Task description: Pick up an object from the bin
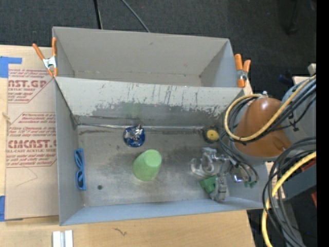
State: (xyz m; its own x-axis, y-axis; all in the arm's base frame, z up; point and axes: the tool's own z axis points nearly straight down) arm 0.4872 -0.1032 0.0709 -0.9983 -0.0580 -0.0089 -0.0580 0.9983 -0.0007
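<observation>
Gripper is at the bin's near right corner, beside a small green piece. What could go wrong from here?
1. The gripper sits close to the bin's near wall; a further move that way may strike it.
2. The green piece lies right beside the gripper, near the corner; it may get nudged against the wall rather than gripped.
3. The wrist cables loop wide and might snag on the bin.

the floor [169, 9] around my workspace is dark grey carpet with a fine speckled weave, evenly lit, with no hard shadows. on the far side a thin black stand pole [96, 4] stands on it, and a thin black cable [129, 8] slants just beside that. dark furniture legs [293, 9] spread across the far right corner.
</observation>
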